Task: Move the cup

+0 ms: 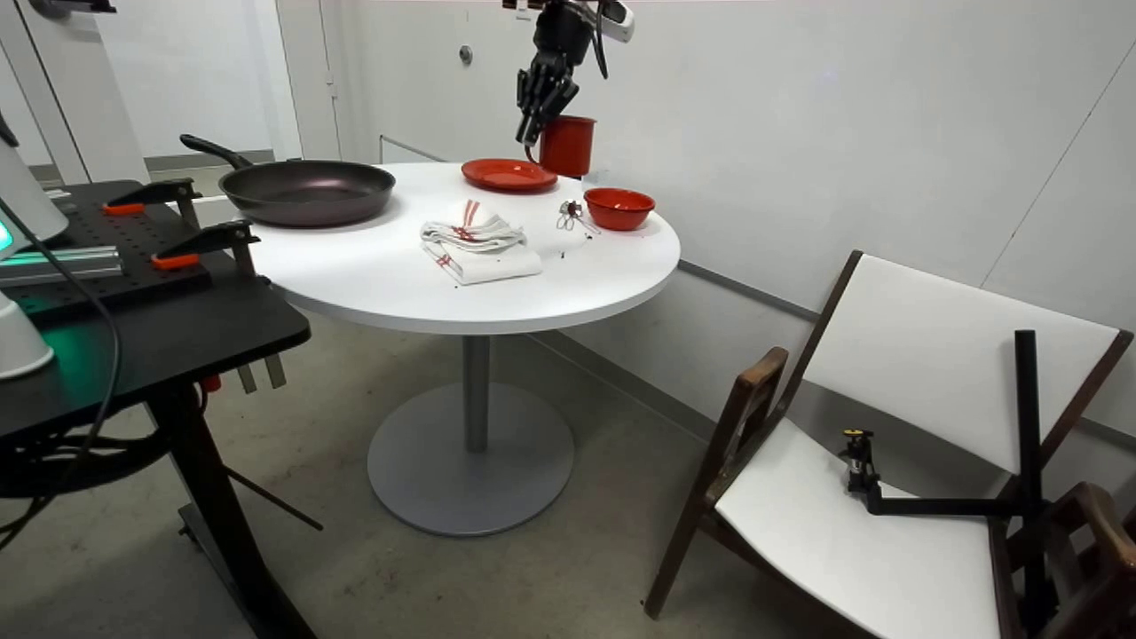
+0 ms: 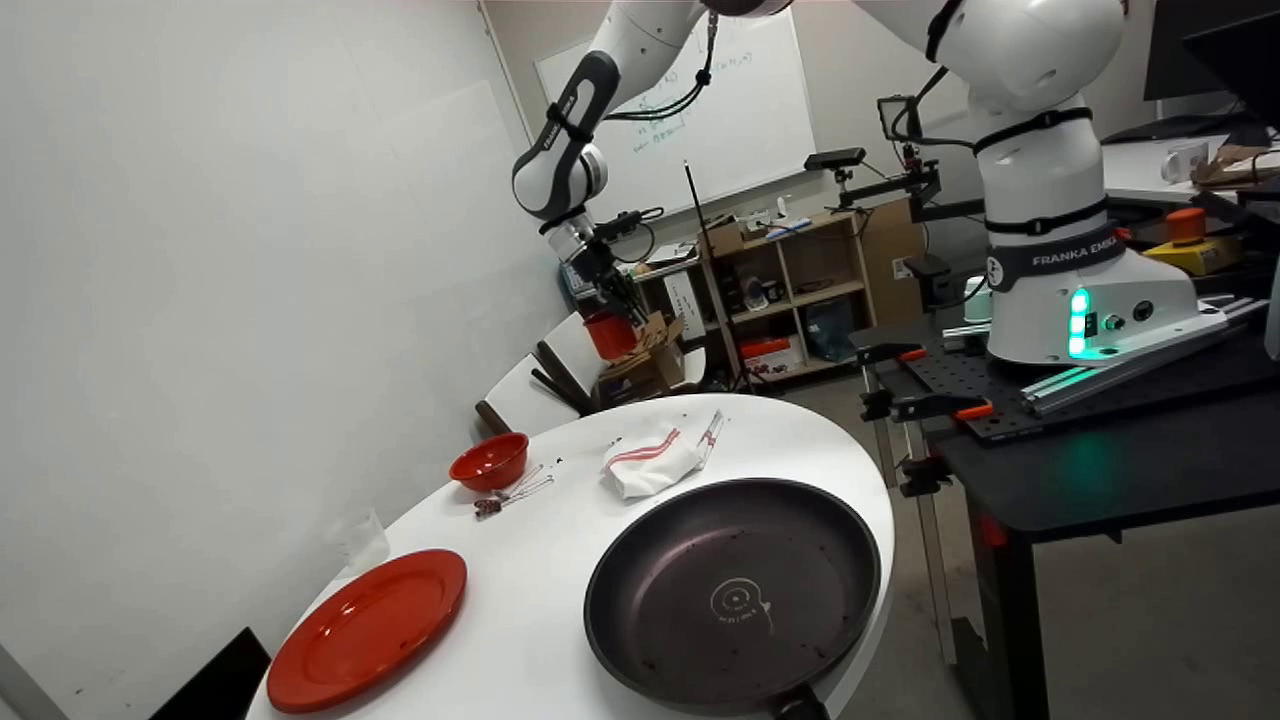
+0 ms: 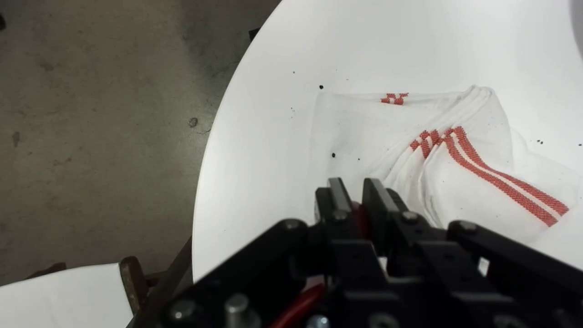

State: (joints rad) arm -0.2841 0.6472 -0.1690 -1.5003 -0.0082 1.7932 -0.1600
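Cup (image 3: 304, 304) mostly lost behind gripper (image 3: 358, 198) in wrist view, and pan handle (image 2: 800, 704) chopped by the edge in an exterior view

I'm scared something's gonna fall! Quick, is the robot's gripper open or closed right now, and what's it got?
Gripper: closed, holding the red mug up in the air.

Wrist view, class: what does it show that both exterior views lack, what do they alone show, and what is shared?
Only the wrist view shows red of the cup between the fingers of the end effector.
Only the exterior views show the red plate and the red bowl.
All share the white table, folded cloth, end effector and cup, just partly in the wrist view.
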